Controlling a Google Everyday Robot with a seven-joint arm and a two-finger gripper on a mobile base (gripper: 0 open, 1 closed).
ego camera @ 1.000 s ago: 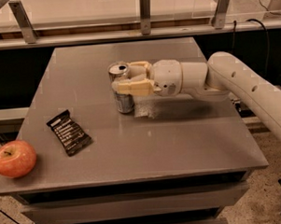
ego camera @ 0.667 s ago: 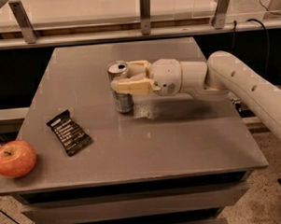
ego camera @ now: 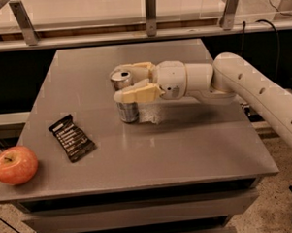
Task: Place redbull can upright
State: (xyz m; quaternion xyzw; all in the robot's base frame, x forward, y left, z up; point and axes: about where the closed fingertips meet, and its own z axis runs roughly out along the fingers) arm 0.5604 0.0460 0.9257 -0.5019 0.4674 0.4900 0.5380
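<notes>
The redbull can [ego camera: 128, 111] is a slim silver can with blue markings. It stands upright near the middle of the grey table [ego camera: 186, 146], with its shiny top [ego camera: 121, 79] showing. My gripper [ego camera: 117, 85] reaches in from the right. Its two cream fingers [ego camera: 137, 93] sit on either side of the can's upper part and are open around it. The can's base appears to touch the table top.
A black wrapper [ego camera: 72, 137] lies flat at the front left of the table. A red apple [ego camera: 15, 165] sits at the front left corner. My white arm [ego camera: 261, 91] spans the right side. A railing with metal posts [ego camera: 151, 13] runs behind the table.
The gripper has opened wide, and the can has stayed in place. The wrapper and the apple have not moved.
</notes>
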